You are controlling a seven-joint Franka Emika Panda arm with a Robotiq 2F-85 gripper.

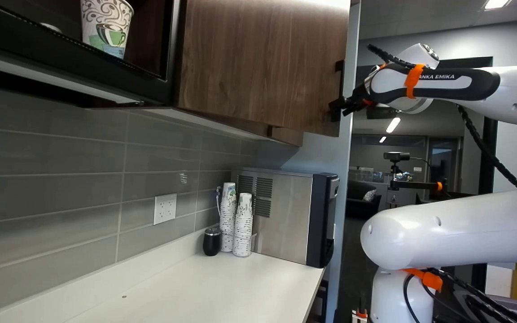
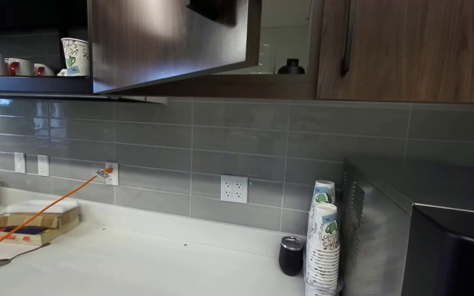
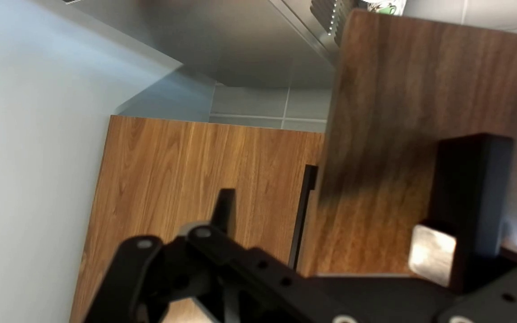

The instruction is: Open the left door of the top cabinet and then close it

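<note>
- One black-framed shelf [image 1: 61, 60] is at the far left, with a paper cup [image 1: 107, 24] on it; neither seems to matter for this job.
- Next comes the left door [image 1: 263, 63] of the top cabinet [image 2: 237, 84]. In both exterior views it stands ajar: its left side sits beside the shelf, where I take the hinges to be, and its right edge juts out from the cabinet.
- Through the gap past that edge, in an exterior view, I see a dark container [image 2: 291, 67], too little of it to name.
- Beyond the gap, the right door [image 2: 410, 49] lies flat against the cabinet.
- By the loose edge is a black handle [image 1: 340, 67], the robot hand [image 1: 340, 110] at its lower part. The hand looks spread: in the wrist view one finger [image 3: 225, 211] is out past the door's edge. Whether the other touches the handle, I cannot tell.
- Rightmost, the robot arm [image 1: 447, 83] reaches toward the door. I judge the opening step in hand, partly done, though one glance cannot rule out closing.
- If so, the next move calls for an arc outward around the hinges, then a push on the outer face until it sits flush.
</note>
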